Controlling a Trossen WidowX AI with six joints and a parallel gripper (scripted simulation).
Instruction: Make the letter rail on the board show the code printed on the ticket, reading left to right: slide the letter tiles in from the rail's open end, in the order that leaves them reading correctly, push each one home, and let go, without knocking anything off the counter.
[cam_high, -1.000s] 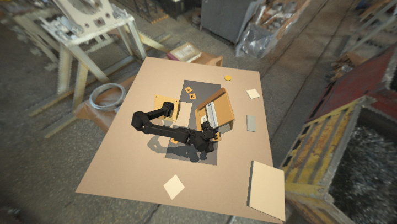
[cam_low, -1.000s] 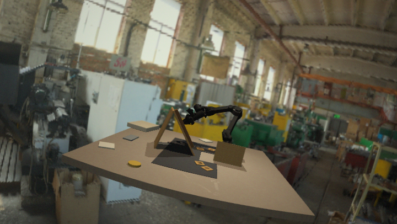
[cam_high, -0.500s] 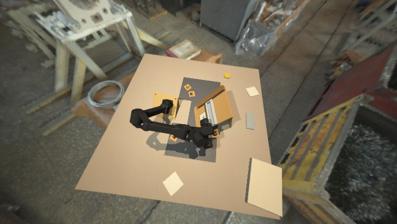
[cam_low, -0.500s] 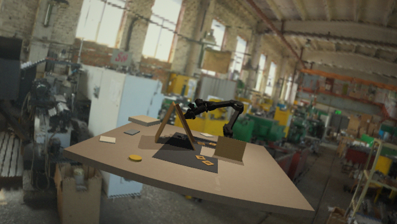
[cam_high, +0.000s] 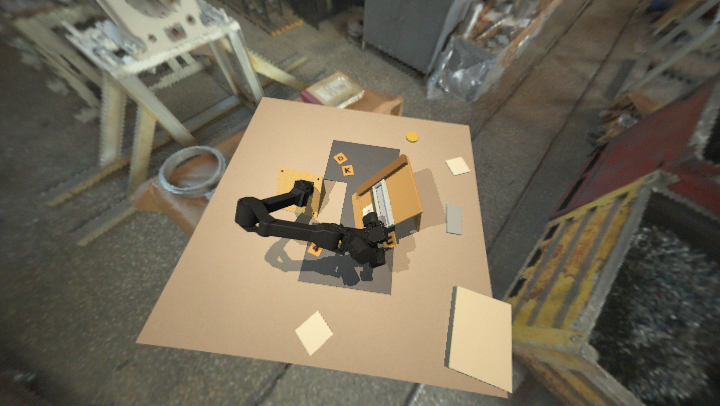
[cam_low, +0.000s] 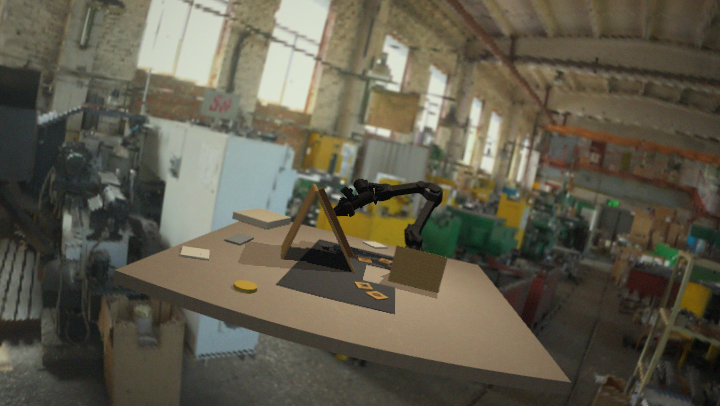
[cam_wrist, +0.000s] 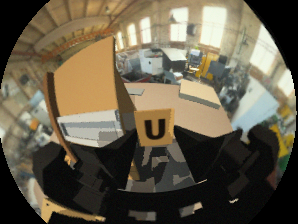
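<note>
My gripper (cam_high: 387, 236) (cam_low: 343, 210) (cam_wrist: 155, 129) is shut on the orange U tile (cam_high: 391, 242) (cam_wrist: 154, 128), whose letter is upright in the wrist view. The tile is raised, just right of the near end of the pale letter rail (cam_high: 382, 201) (cam_wrist: 90, 132) on the sloping board (cam_high: 404, 199) (cam_wrist: 87, 87). No tile shows in the rail's visible part. A white printed card (cam_high: 367, 208) on the board is partly hidden by the gripper and unreadable. Tiles D (cam_high: 340, 158) and K (cam_high: 347, 169) lie on the mat; another tile (cam_high: 315, 248) lies by the forearm, its letter unclear.
A dark mat (cam_high: 368, 150) (cam_low: 322, 292) lies under the board. A yellow disc (cam_high: 412, 137) (cam_low: 245, 286), a grey plate (cam_high: 454, 219) (cam_low: 238, 239), a cream block (cam_high: 481, 337) (cam_low: 261, 216) and white cards (cam_high: 457, 166) (cam_high: 313, 332) lie around. A perforated panel (cam_high: 289, 186) (cam_low: 417, 269) stands by the arm's base.
</note>
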